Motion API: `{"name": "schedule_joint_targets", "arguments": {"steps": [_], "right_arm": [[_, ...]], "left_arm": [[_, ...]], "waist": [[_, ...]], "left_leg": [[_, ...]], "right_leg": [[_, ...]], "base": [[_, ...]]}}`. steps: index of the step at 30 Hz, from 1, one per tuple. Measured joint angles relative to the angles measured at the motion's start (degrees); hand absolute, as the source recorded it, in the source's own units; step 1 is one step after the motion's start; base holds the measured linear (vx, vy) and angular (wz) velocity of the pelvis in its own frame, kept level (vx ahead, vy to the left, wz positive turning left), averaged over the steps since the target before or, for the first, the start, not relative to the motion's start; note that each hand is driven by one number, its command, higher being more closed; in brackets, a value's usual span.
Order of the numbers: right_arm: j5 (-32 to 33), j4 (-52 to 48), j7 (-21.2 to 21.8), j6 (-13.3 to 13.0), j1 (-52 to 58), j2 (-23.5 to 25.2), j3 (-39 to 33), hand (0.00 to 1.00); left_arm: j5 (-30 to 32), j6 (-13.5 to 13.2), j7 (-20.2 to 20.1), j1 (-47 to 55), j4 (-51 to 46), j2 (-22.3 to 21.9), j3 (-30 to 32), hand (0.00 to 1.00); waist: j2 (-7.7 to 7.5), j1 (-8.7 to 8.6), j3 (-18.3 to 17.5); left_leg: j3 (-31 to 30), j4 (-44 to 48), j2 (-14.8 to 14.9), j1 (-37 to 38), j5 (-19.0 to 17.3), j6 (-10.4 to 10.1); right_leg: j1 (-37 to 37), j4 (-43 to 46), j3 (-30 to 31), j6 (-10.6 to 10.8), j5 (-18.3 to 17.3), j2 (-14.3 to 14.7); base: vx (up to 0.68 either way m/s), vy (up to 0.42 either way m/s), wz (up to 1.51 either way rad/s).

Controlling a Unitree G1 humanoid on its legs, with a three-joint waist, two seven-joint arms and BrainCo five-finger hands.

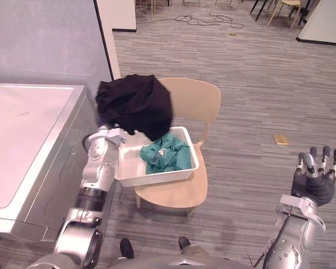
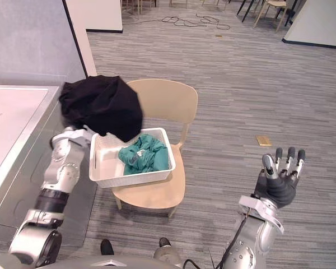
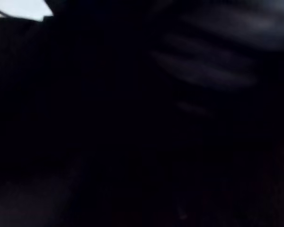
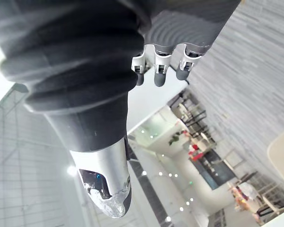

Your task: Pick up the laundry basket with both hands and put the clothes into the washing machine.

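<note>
Basket of white rectangular plastic [image 1: 157, 177] sits on a light wooden chair [image 1: 196, 98] at frame centre, with a crumpled teal cloth [image 1: 167, 152] in its right half. My left hand [image 1: 119, 134] is buried under a black garment [image 1: 135, 103] hanging over the basket's upper-left corner, beside the silver washing machine [image 1: 28, 140] at left; it is closed on the garment. My right hand [image 1: 315, 179], lower right, is spread wide and holds nothing.
</note>
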Motion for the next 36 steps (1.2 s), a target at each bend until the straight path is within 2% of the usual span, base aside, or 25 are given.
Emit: {"name": "schedule_joint_targets", "arguments": {"steps": [3,7,11,14,19,21,22,23,27,31,33,34,35,36], "right_arm": [[0.0,0.1,0.8,0.5,0.2,1.7,-1.2,0.0],[0.0,0.5,1.0,1.2,1.3,2.2,-2.1,0.0],[0.1,5.2,2.2,1.2,3.5,2.9,-1.6,0.0],[1.2,11.4,2.8,1.3,6.4,4.1,-0.4,0.0],[2.5,24.1,2.7,1.8,8.9,4.7,2.5,0.0],[1.5,30.1,2.7,2.4,8.9,4.7,3.0,0.0],[-1.0,34.6,2.7,2.9,8.9,4.7,3.4,0.0],[-1.1,38.9,2.8,3.7,8.9,4.7,3.6,0.0],[-0.3,50.0,2.9,4.0,7.9,4.5,4.9,0.0],[-1.5,52.8,3.2,4.6,6.1,3.2,10.6,0.0],[-2.3,51.9,3.4,4.4,2.8,2.2,14.0,0.0],[-2.4,52.0,3.4,4.4,2.3,2.1,14.2,0.0],[-2.4,52.0,3.3,4.5,0.9,1.7,14.9,0.0],[-2.6,52.4,3.4,4.3,-0.1,2.1,15.2,0.0]], "left_arm": [[-1.1,-0.7,-0.8,4.6,-5.0,-0.6,0.4,1.0],[-2.8,-0.7,-3.7,11.8,-9.3,-3.0,-0.3,1.0],[-4.5,-0.6,-6.2,20.2,-11.2,-4.3,-4.6,1.0],[-8.2,0.2,-9.6,28.5,-13.3,-4.7,-10.2,1.0],[-11.4,2.2,-12.6,38.6,-12.7,-5.2,-16.0,1.0],[-11.4,2.6,-13.1,40.3,-10.5,-5.2,-16.8,1.0],[-12.1,3.0,-13.6,40.6,-8.6,-5.3,-17.3,1.0],[-13.7,3.4,-14.2,40.9,-7.5,-5.3,-17.7,1.0],[-15.3,3.7,-15.7,42.9,-7.5,-5.1,-18.1,1.0],[-17.4,3.7,-17.5,43.1,-7.8,-4.3,-20.1,1.0],[-17.8,3.7,-17.6,43.2,-10.1,-3.5,-22.7,1.0],[-17.8,3.7,-17.7,43.2,-10.4,-3.3,-22.9,1.0],[-17.8,3.7,-18.0,42.8,-11.0,-2.4,-23.8,1.0],[-17.7,3.9,-18.2,42.3,-11.1,-1.7,-23.6,1.0]], "waist": [[0.32,0.04,-0.2],[1.56,0.05,-1.1],[2.68,0.6,-1.9],[2.98,1.82,-2.2],[2.89,4.22,-2.2],[2.43,4.8,-2.1],[2.42,5.17,-2.1],[2.32,5.9,-2.0],[2.32,7.52,-1.8],[2.69,7.85,0.4],[4.1,8.06,2.4],[3.96,8.14,2.5],[3.55,8.38,2.8],[1.88,8.26,3.6]], "left_leg": [[-0.5,0.0,-0.1,0.0,0.0,0.0],[-1.3,0.0,-0.1,0.0,0.0,0.0],[-2.5,0.0,0.0,0.0,0.0,-0.3],[-3.8,0.0,0.0,0.0,0.1,-0.4],[-4.0,0.0,0.3,0.2,0.0,-0.3],[-4.0,0.0,0.4,0.2,0.0,-0.3],[-4.0,0.0,0.5,0.2,0.0,-0.3],[-3.9,0.0,0.7,0.4,0.0,-0.3],[-3.6,0.0,1.3,0.9,0.2,-0.6],[-5.7,2.2,3.2,-2.2,1.2,-2.1],[-10.6,4.0,4.3,-7.1,1.7,-3.4],[-11.0,3.8,4.3,-7.3,1.7,-3.6],[-11.6,2.9,4.0,-8.5,-2.2,-6.9],[-10.4,4.6,3.4,-9.2,-2.8,-5.8]], "right_leg": [[0.3,0.0,-0.4,0.0,0.0,-0.1],[0.8,-0.2,-1.3,-0.2,-0.1,-0.1],[1.5,-0.1,-2.7,-0.7,-0.7,-0.2],[2.2,0.2,-3.9,-0.8,-1.1,-0.1],[2.6,1.2,-5.2,-0.9,-1.6,-0.1],[2.8,1.7,-5.9,-0.9,-1.8,-0.2],[2.9,2.1,-6.4,-1.0,-2.0,-0.2],[2.9,2.7,-6.5,-1.0,-2.3,-0.1],[2.7,4.5,-6.5,-1.3,-3.0,0.5],[0.5,9.1,-9.1,-2.7,-4.3,2.4],[-4.0,15.1,-13.8,-4.1,-6.2,3.7],[-4.5,15.8,-14.3,-4.3,-6.5,3.7],[-5.6,17.1,-16.9,-5.1,-6.8,2.6],[-5.7,16.8,-18.4,-5.7,-6.6,1.0]], "base": [[0.02,-0.022,0.07],[0.01,-0.018,0.09],[-0.01,-0.02,0.16],[-0.02,-0.019,0.2],[-0.02,-0.02,0.14],[-0.02,-0.022,0.17],[-0.01,-0.02,0.17],[-0.01,-0.02,0.12],[-0.02,-0.039,0.01],[-0.09,-0.079,0.3],[-0.18,-0.135,0.89],[-0.22,-0.158,1.01],[-0.11,-0.079,0.83],[-0.19,-0.065,1.28]]}}
